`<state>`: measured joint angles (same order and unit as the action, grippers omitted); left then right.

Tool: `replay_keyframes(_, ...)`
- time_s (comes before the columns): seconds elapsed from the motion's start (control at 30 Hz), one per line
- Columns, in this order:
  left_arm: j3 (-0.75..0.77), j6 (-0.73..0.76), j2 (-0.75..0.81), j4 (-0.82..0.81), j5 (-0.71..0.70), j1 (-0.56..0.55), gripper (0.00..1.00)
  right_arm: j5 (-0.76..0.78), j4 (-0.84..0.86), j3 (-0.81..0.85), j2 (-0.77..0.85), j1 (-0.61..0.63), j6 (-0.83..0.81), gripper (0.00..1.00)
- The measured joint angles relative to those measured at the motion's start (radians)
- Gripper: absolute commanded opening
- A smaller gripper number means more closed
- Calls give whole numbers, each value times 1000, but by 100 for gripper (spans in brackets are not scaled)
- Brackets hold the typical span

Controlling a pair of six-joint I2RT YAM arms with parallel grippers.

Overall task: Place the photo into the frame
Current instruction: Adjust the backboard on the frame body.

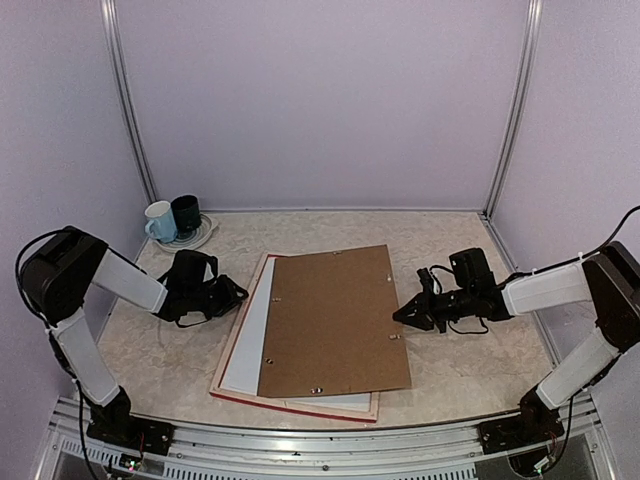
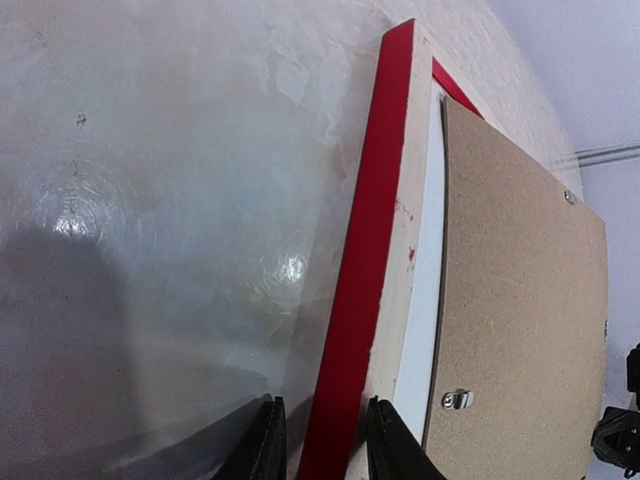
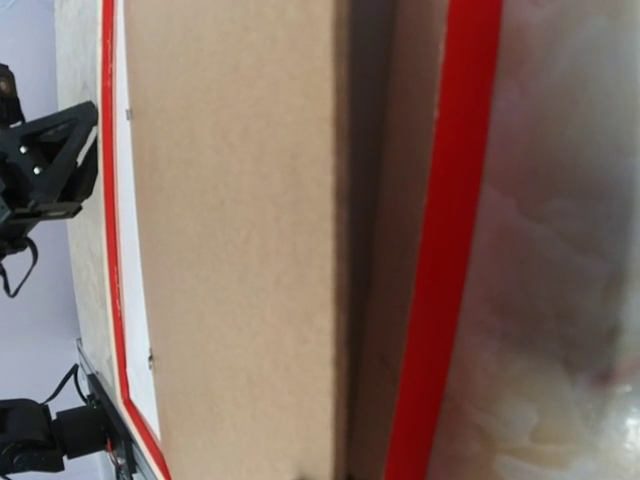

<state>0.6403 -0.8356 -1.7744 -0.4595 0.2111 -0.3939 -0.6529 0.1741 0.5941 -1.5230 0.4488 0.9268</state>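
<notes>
The frame (image 1: 236, 340) lies face down mid-table, showing a red edge (image 2: 370, 250) and pale wood. Inside it lies the photo (image 1: 250, 335), white back up, seen only as strips along the left and near sides. A brown backing board (image 1: 330, 320) lies skewed on top, hiding the rest and overhanging the frame's right rail. My left gripper (image 1: 238, 293) is open, its fingers either side of the frame's left rim (image 2: 325, 445), not pressing on it. My right gripper (image 1: 403, 316) is shut, tips at the board's right edge (image 3: 340, 300). Whether it pinches the board is hidden.
A white mug (image 1: 159, 221) and a dark mug (image 1: 186, 214) stand on a plate (image 1: 200, 238) at the back left corner. Pale walls enclose the table on three sides. A metal rail (image 1: 320, 445) runs along the near edge.
</notes>
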Motion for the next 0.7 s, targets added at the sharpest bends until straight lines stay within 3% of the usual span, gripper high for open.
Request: replay_keyframes(0.7, 95, 155, 31, 245, -128, -85, 34, 0, -11, 19, -3, 0, -21, 0)
